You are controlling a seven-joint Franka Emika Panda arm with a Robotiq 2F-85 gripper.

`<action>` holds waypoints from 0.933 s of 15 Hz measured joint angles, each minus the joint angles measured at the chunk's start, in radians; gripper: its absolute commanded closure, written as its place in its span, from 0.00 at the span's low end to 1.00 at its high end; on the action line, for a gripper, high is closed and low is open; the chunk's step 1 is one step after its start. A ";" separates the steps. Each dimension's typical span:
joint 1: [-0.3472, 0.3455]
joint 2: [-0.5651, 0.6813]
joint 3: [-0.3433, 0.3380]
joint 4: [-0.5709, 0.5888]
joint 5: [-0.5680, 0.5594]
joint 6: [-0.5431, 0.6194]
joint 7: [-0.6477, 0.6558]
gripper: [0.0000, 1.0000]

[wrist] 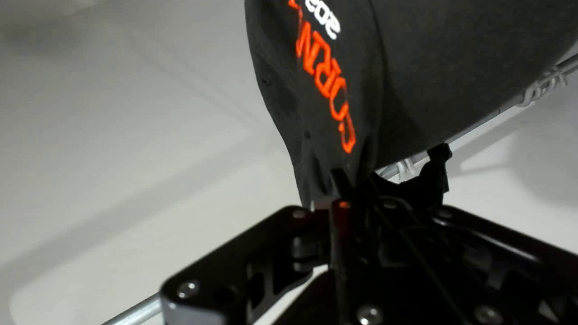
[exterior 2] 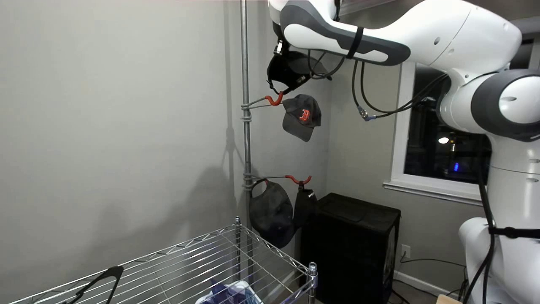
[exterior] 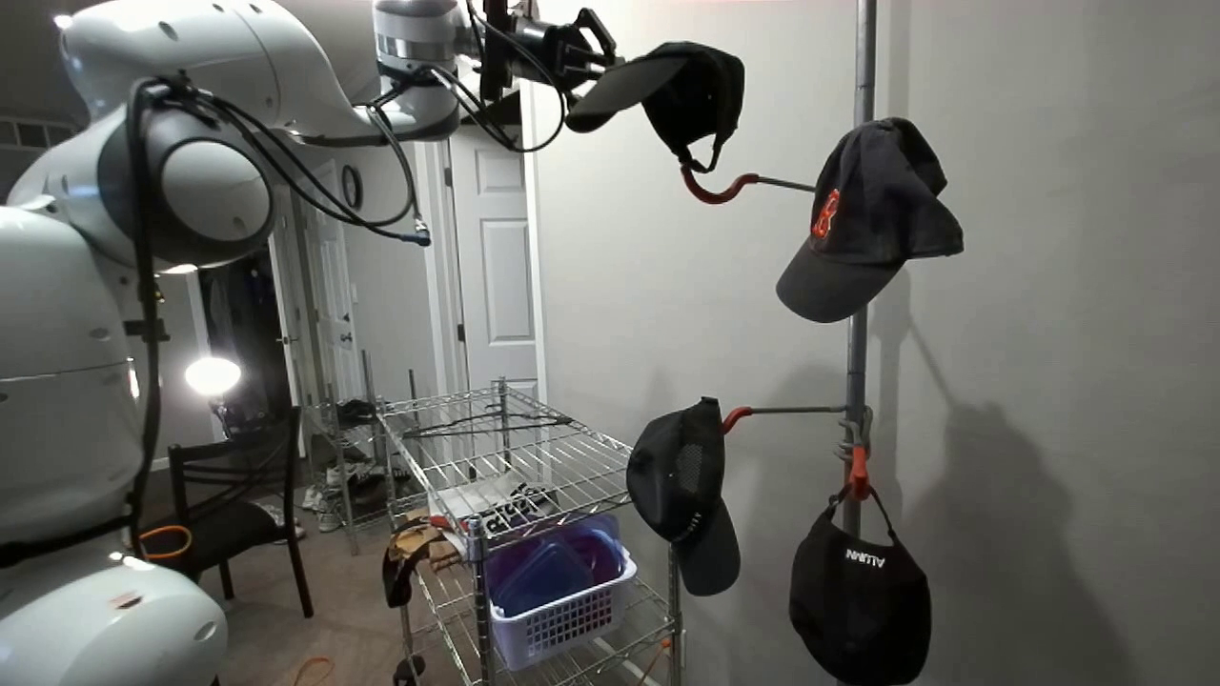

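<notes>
A black cap (exterior: 701, 90) hangs from my gripper (exterior: 605, 69), which is shut on the cloth beside its brim. In the wrist view orange and white lettering runs down the cap (wrist: 361, 90); the fingertips are dark there, and the cap hides their far ends. Below the cap, its back strap dangles close to the red-tipped upper hook (exterior: 717, 193). From an exterior view the strap also looks just over that hook (exterior 2: 275, 99); whether they touch I cannot tell. A dark grey cap with a red B (exterior: 863, 219) hangs by the pole on the upper level.
A metal pole (exterior 2: 246, 143) carries the hooks. On the lower level hang a black cap with a grey brim (exterior: 677, 467) and a black ALUMNI cap (exterior: 858, 600). A wire shelf (exterior: 534, 448) with a white basket (exterior: 562, 619) stands below. A black box (exterior 2: 350, 249) sits behind.
</notes>
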 measured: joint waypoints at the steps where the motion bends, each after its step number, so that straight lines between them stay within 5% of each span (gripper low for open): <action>1: 0.000 0.005 0.000 -0.001 0.003 0.001 0.000 0.97; 14: 0.000 0.051 -0.015 -0.056 0.056 0.002 0.000 0.97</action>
